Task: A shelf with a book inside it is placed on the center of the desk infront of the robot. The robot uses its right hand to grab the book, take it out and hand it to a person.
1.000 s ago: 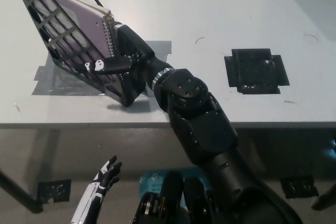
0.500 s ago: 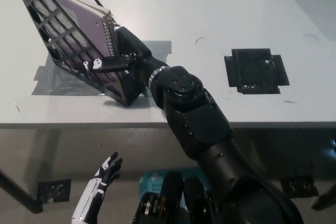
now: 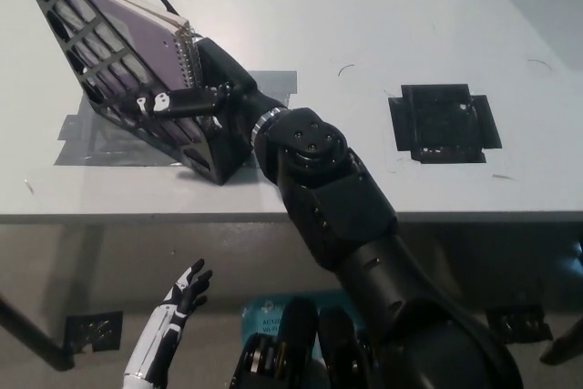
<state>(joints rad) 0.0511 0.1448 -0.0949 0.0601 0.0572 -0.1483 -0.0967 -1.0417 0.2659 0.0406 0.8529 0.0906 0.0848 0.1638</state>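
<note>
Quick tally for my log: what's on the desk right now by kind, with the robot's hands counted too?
Shelf: 1
Spiral-bound book, in the shelf: 1
Grey tape patch, under the shelf: 1
Black square patch, on the desk: 1
Robot hands: 2, right hand at the book, left hand resting low beside the desk
Total: 6

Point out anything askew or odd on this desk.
The black shelf leans sharply instead of standing square, the spiral book slanted inside it. The right hand reaches into its open end. Grey tape marks the desk beneath.

Matt white desk (image 3: 383,25), black plastic lattice shelf (image 3: 100,61), wire-bound paper book (image 3: 150,38).
</note>
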